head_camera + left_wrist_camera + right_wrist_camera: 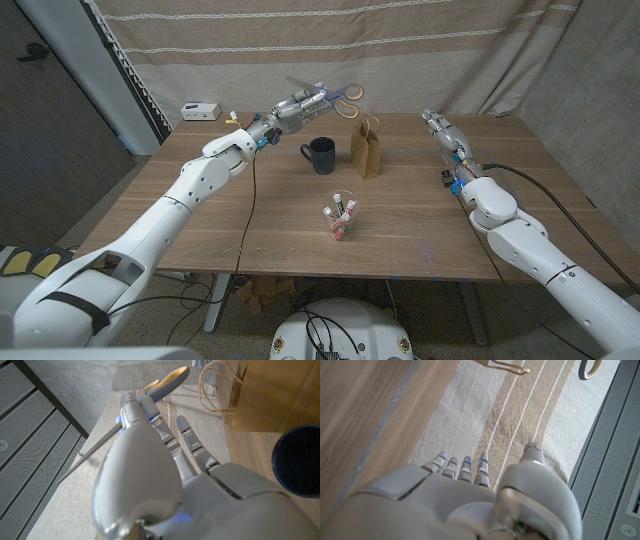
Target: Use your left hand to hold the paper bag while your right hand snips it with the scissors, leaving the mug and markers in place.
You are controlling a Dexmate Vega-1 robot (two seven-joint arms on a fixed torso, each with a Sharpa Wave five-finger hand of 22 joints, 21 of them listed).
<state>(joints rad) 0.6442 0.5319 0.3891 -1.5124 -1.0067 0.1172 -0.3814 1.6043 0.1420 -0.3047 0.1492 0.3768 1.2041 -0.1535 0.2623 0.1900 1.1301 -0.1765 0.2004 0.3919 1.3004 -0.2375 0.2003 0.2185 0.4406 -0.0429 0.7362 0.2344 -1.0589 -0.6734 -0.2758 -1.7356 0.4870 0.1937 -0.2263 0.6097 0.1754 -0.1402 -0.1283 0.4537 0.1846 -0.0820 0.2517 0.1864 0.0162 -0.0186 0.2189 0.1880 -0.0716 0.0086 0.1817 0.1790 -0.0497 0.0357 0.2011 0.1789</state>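
Noted: left hand (pixel 296 110) grips the tan-handled steel scissors (pixel 335 94) aloft above and left of the upright brown paper bag (pixel 366 146), w/ right hand (pixel 437 124) empty, fingers straight and together; recommend handover to right hand before bracing bag.

A staged lab or test room: behind the plain wooden table (pixel 420 225) hangs a striped beige cloth backdrop (pixel 330 45), above it dark perforated ceiling panels (pixel 45 90), and cables trail beneath.
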